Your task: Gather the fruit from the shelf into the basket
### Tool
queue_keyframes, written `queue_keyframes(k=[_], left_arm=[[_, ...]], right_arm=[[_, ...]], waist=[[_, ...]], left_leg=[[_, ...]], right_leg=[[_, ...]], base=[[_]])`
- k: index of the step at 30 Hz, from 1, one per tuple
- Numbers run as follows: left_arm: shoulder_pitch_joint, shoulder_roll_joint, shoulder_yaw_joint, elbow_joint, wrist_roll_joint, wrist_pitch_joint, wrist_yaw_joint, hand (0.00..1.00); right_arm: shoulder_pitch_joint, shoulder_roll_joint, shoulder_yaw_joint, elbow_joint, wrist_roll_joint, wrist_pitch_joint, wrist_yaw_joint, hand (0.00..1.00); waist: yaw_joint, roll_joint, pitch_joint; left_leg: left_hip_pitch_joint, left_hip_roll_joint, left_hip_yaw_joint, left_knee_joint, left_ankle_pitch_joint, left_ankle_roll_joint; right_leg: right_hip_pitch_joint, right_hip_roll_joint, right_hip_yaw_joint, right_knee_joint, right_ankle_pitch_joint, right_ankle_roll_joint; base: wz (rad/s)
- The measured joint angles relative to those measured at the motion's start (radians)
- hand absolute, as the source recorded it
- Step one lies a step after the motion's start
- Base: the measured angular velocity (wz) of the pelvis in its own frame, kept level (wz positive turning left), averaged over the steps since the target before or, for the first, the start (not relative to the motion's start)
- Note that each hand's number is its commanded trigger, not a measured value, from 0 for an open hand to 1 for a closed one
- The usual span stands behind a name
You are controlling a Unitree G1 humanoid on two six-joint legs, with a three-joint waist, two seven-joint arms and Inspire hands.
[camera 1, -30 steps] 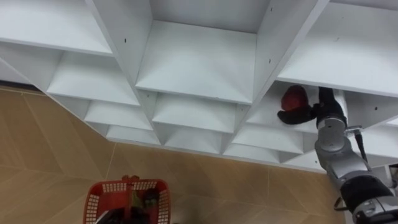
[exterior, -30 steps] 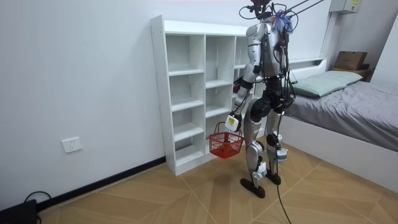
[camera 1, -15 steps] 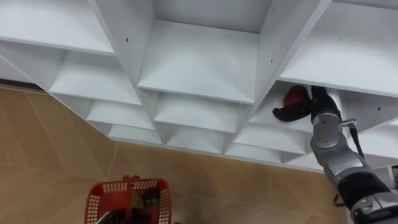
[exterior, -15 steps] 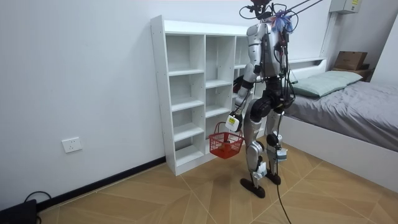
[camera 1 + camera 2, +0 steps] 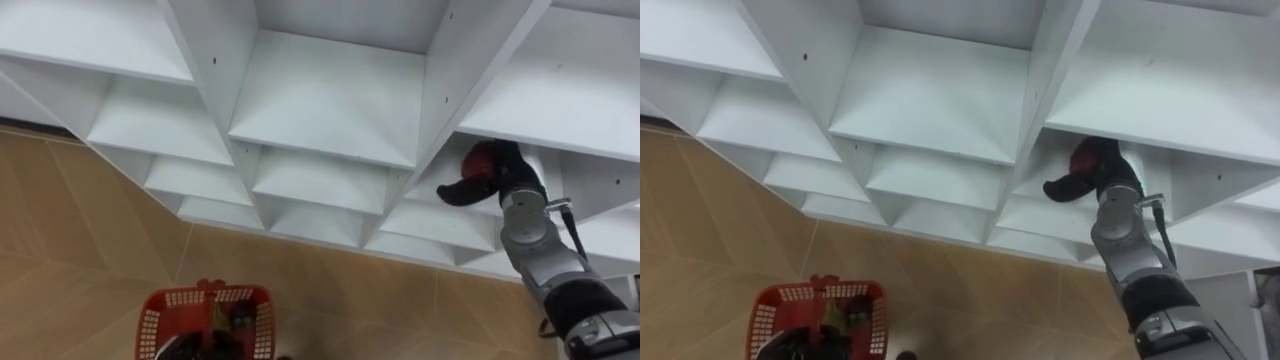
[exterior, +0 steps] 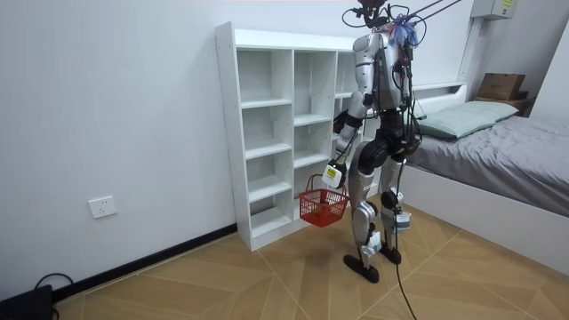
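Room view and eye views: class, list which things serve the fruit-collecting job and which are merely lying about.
Job: red fruit, right hand round it, closet, red basket, left hand carrying it.
Lying about: bed, cardboard box, wall socket.

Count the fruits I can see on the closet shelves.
1. A red fruit sits in a right-column compartment of the closet, with the right hand curled around it. Shelves outside the view may hold more. The left hand carries the basket.
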Motion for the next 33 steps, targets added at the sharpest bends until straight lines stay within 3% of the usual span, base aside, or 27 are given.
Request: queue_keyframes(k=[19, 20, 21, 22, 33], left_arm=[[-0.012, 0.0, 0.0, -0.002, 0.0, 0.019, 0.025, 1.0], [-0.013, 0.0, 0.0, -0.002, 0.0, 0.021, 0.027, 1.0], [-0.015, 0.0, 0.0, -0.002, 0.0, 0.023, 0.031, 1.0], [-0.016, 0.0, 0.0, -0.002, 0.0, 0.023, 0.035, 1.0], [-0.023, 0.0, 0.001, -0.002, 0.0, 0.023, 0.036, 1.0]], right_arm=[[-0.013, -0.013, -0.007, 0.037, -0.016, 0.044, 0.019, 0.0], [-0.013, -0.013, -0.007, 0.037, -0.016, 0.045, 0.02, 0.05], [-0.013, -0.013, -0.007, 0.037, -0.017, 0.047, 0.021, 0.61], [-0.013, -0.013, -0.007, 0.038, -0.017, 0.051, 0.021, 0.98], [-0.014, -0.018, -0.017, 0.059, -0.036, 0.057, 0.009, 1.0]], waist=[[-0.004, -0.004, -0.0015], [-0.004, -0.004, -0.0015], [-0.003, -0.004, -0.0016], [-0.003, -0.004, -0.0018], [-0.002, -0.004, -0.0037]], left_leg=[[-0.029, 0.0, -0.003, 0.027, 0.0, 0.0], [-0.029, 0.0, -0.003, 0.028, 0.0, 0.0], [-0.03, 0.0, -0.003, 0.032, 0.0, 0.0], [-0.031, 0.0, -0.003, 0.034, 0.0, 0.0], [-0.029, 0.004, -0.004, 0.052, 0.001, 0.002]], right_leg=[[-0.023, -0.001, -0.009, 0.019, 0.001, -0.001], [-0.023, -0.001, -0.009, 0.019, 0.001, -0.001], [-0.023, -0.001, -0.009, 0.021, 0.001, -0.001], [-0.023, -0.001, -0.009, 0.024, 0.001, -0.001], [-0.024, -0.001, -0.009, 0.049, 0.004, -0.006]], base=[[0.0], [0.0], [0.0], [0.0], [0.0]])
